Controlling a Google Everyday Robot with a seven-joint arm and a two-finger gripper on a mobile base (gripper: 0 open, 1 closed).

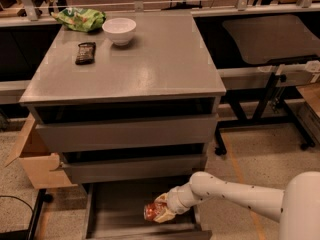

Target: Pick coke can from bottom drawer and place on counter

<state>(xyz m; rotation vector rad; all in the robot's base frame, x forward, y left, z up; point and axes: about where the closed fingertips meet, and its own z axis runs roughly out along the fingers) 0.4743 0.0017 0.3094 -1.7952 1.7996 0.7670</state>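
Clamping the coke can (150,211) in closed gripper (162,214), bottom centre, inside the bottom drawer (115,209) under two drawers (125,132); upper left on grey counter (150,64): bowl (119,30), snack bar (85,53), bag (80,19).
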